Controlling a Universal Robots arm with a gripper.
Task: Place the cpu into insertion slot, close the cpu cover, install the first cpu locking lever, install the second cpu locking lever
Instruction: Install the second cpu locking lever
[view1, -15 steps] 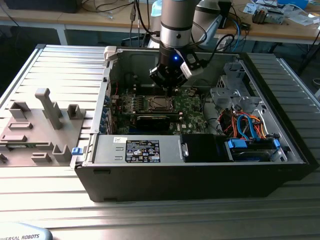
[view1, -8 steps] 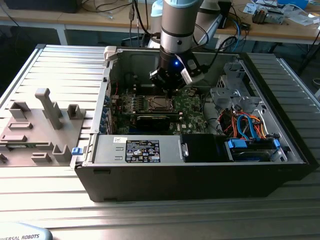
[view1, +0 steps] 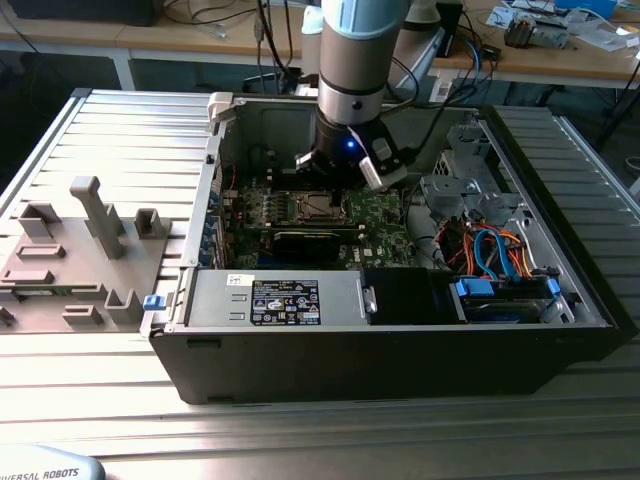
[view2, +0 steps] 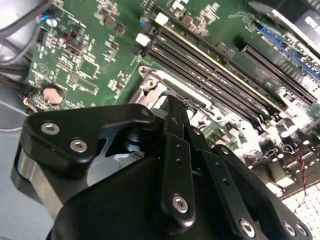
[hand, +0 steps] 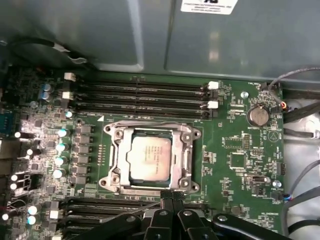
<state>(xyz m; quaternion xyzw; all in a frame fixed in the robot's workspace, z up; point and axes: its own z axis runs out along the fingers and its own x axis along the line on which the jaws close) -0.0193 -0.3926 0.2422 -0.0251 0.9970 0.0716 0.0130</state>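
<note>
The gripper (hand: 174, 196) hung with its fingers pressed together, holding nothing, just over the near edge of the insertion slot (hand: 116, 145). The cpu (hand: 152, 157) lay flat inside that slot on the green motherboard (hand: 240, 165), its cover closed around it.

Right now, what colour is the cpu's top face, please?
Pale silvery-grey, best seen in the first wrist view: the cpu.
</note>
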